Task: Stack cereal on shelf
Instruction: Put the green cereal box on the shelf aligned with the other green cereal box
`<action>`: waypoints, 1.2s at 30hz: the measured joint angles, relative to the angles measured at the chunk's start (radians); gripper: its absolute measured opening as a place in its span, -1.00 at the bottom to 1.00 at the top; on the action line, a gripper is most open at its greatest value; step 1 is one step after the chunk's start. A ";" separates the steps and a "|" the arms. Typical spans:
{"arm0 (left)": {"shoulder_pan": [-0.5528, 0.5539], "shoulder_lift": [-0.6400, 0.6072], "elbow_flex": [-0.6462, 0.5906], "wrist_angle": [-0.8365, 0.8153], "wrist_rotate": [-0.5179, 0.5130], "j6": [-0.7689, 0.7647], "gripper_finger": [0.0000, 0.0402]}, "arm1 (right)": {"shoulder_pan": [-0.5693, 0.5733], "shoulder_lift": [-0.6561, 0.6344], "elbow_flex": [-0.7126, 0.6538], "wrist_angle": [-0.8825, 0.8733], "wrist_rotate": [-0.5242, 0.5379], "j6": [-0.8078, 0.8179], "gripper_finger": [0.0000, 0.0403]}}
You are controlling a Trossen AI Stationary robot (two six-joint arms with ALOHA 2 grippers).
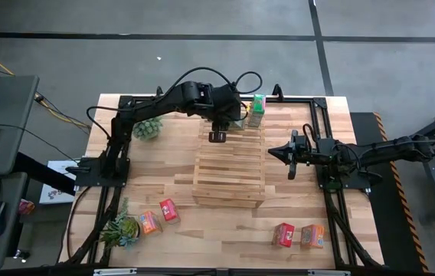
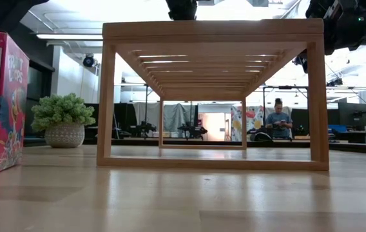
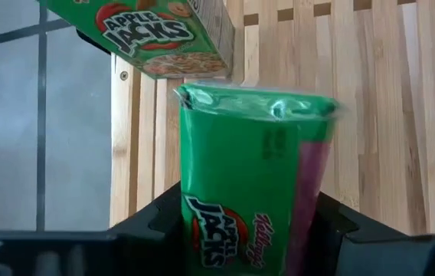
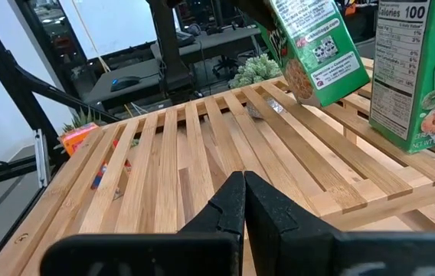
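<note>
Roughly a sixth done, by the look of it, with a second sixth under way.

Already on the shelf [image 1: 229, 175]: one green cereal box [image 1: 256, 111], upright at the far right corner of the slatted top.

In hand: the second green box [image 3: 252, 184], clamped in the left pincer [image 3: 242, 224] and held tilted just above the slats at the far end of the shelf, beside the standing box. Not yet resting on the wood, going by the right wrist view. Probably the placing step, with only lowering and letting go remaining for this box.

Waiting just beside the right edge of the shelf: the right pincer [image 1: 290, 153], fingers [image 4: 229, 203] pressed together, holding nothing.

Still on the bench [image 1: 294, 207], well apart from the shelf:
- near the front left, a red-pink box [image 1: 169, 210] and an orange box [image 1: 149, 222], close together and next to a potted plant [image 1: 122, 228];
- near the front right, another red-pink box [image 1: 282, 234] and another orange box [image 1: 312, 235], side by side.

Left to do, then: setting down the held box, then fetching and stacking all four of those. Likely split by reach, left pair for the left arm, right pair for the right. Plenty of bare slats free for them; the near half of the shelf top carries nothing.
</note>
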 joint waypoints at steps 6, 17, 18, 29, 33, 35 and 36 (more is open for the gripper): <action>0.000 0.002 -0.002 0.038 0.002 0.018 -0.03 | 0.000 0.000 0.000 0.000 0.000 0.000 -1.00; -0.003 -0.030 -0.002 0.032 -0.004 0.026 0.10 | 0.000 0.000 0.000 0.000 0.000 0.000 -1.00; -0.005 -0.043 -0.002 0.031 -0.006 0.026 0.10 | 0.000 0.000 0.000 0.000 0.000 0.000 -1.00; -0.007 -0.194 -0.002 0.028 0.059 -0.118 0.09 | 0.000 0.000 0.000 0.000 0.000 0.011 -1.00; -0.027 -0.209 -0.002 0.018 0.117 -0.174 -0.02 | 0.000 0.000 0.000 -0.001 0.000 0.010 -1.00; -0.045 -0.208 -0.008 0.022 0.118 -0.182 -0.15 | 0.000 0.000 0.000 -0.004 0.000 0.009 -1.00; -0.056 -0.211 -0.028 0.045 0.118 -0.182 -0.23 | 0.000 0.000 0.000 -0.006 0.000 0.008 -1.00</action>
